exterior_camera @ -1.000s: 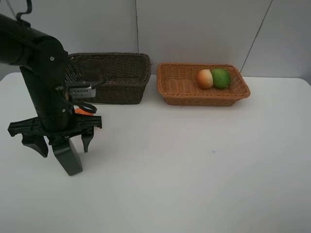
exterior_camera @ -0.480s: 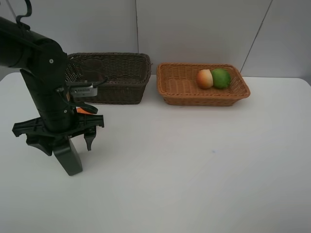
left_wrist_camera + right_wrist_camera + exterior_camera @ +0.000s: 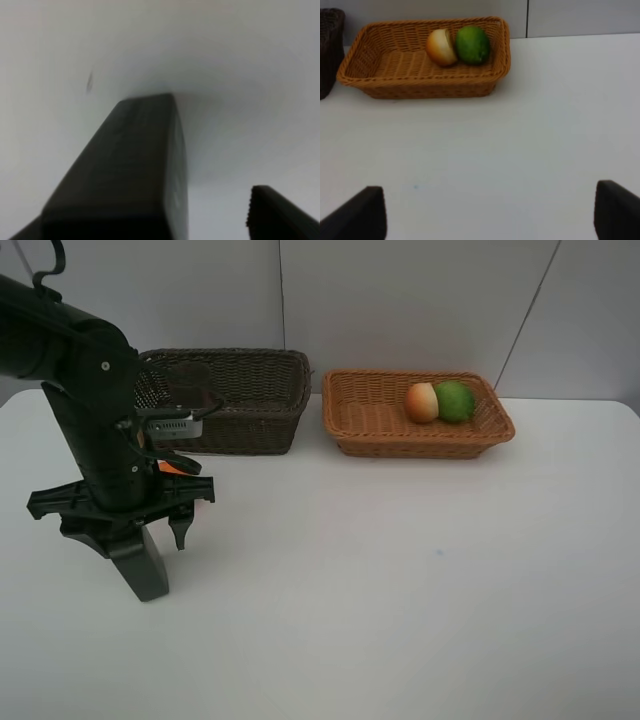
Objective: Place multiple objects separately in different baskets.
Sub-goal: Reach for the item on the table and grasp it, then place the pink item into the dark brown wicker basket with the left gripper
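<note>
A black pump bottle (image 3: 146, 575) stands on the white table at the left. My left gripper (image 3: 133, 537) points down over it, jaws spread wide on either side. In the left wrist view the bottle (image 3: 135, 160) fills the middle, and one fingertip (image 3: 277, 215) stands apart from it. A sliver of the orange mandarin (image 3: 170, 468) shows behind the arm. The peach (image 3: 421, 402) and the green fruit (image 3: 456, 400) lie together in the light tan basket (image 3: 370, 420). The dark brown basket (image 3: 255, 390) stands to its left. My right gripper (image 3: 492, 212) is open over bare table and shows only in its wrist view.
Both baskets stand side by side along the back of the table against the grey wall. The left arm's black body (image 3: 90, 390) hides part of the dark basket's left end. White tabletop (image 3: 420, 570) stretches across the middle and right.
The left gripper has shifted slightly right over the black bottle, and its jaws have drawn in a little. Nothing else has moved.
</note>
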